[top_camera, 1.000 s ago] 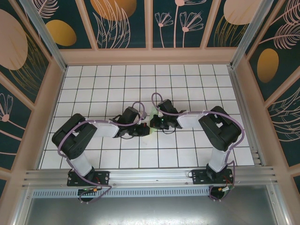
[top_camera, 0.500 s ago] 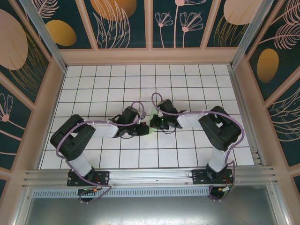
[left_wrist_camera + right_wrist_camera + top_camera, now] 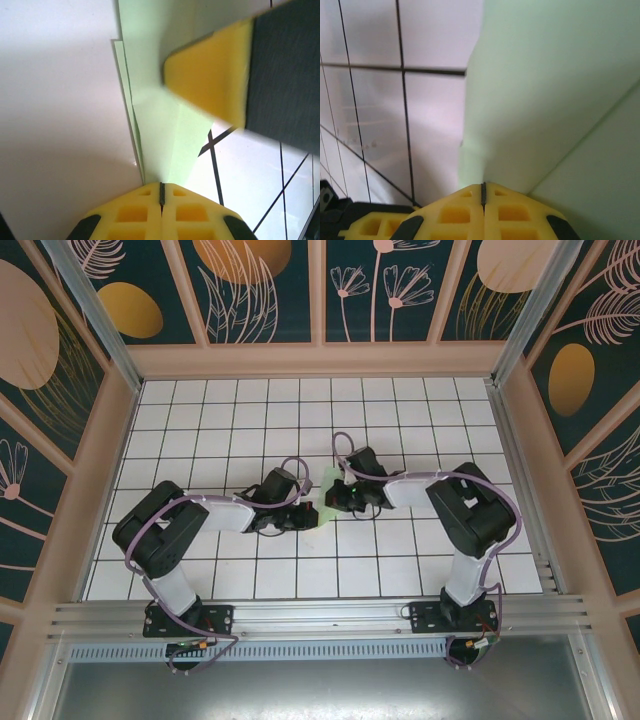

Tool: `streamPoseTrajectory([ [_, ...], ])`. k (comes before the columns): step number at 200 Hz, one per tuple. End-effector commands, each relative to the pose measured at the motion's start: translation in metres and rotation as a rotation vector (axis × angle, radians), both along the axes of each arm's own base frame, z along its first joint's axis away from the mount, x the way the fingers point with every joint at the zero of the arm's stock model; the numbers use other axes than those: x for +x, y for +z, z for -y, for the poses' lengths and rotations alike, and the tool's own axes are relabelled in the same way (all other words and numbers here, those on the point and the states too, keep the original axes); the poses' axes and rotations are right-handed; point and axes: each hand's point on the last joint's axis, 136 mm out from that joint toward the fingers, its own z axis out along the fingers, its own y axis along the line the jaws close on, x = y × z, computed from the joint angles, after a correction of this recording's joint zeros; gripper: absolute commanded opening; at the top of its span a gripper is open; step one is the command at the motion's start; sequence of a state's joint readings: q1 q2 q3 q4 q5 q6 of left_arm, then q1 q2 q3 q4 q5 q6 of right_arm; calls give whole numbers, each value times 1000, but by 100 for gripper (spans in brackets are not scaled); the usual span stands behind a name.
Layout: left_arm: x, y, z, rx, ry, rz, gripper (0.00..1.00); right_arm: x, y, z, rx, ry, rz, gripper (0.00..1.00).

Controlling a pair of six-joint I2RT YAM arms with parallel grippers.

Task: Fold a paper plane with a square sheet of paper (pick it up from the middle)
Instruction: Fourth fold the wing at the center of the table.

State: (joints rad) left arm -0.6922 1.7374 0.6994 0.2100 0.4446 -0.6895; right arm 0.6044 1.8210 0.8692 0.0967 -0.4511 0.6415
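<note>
The square sheet of paper [image 3: 327, 481] is pale mint green, folded with sharp creases, and held on the tiles at the table's middle between my two grippers. My left gripper [image 3: 309, 513] comes in from the left. In the left wrist view its yellow fingers [image 3: 135, 215] are shut, with the folded paper [image 3: 165, 145] running out of the seam. My right gripper [image 3: 332, 502] meets it from the right. Its yellow fingers [image 3: 515, 215] are shut too, on a wide flap of the paper [image 3: 545, 95] crossed by one diagonal crease. The right gripper's finger [image 3: 210, 85] shows close above the paper in the left wrist view.
White gridded tiles [image 3: 250, 420] cover the floor, bounded by a pink wooden frame [image 3: 320, 360] and patterned walls. An aluminium rail [image 3: 320, 615] runs along the near edge by the arm bases. Purple cables loop over both wrists.
The right gripper has shifted a little to the right and back, and more green paper now shows above it. The left arm has stayed almost still. Both grippers remain shut.
</note>
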Motion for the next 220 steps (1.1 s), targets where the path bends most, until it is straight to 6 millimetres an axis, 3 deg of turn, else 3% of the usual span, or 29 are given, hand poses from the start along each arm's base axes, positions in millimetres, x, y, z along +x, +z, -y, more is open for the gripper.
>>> streamPoseTrajectory([
  [1,-40,-53,-39,199,0,-174,0,16,-9,15,-12,-15,36,0],
  [22,-44,-56,-43,209,-5,-187,0,38,-8,34,-13,-61,55,0],
  [59,-45,-55,-40,195,-16,-188,0,56,-15,51,-25,-101,50,0],
  [84,-41,-50,-36,181,-19,-172,0,61,8,51,-5,-109,103,0],
  [102,-38,-49,-34,177,-17,-166,0,54,31,43,32,-85,154,0],
  [120,-37,-50,-34,178,-17,-167,0,37,39,25,42,-28,169,0],
  [140,-37,-50,-35,181,-15,-165,0,17,29,4,38,21,137,0],
  [174,-39,-51,-36,185,-14,-165,0,2,13,-18,62,65,92,0],
  [220,-40,-52,-38,190,-13,-169,0,4,-5,-17,38,76,64,0],
])
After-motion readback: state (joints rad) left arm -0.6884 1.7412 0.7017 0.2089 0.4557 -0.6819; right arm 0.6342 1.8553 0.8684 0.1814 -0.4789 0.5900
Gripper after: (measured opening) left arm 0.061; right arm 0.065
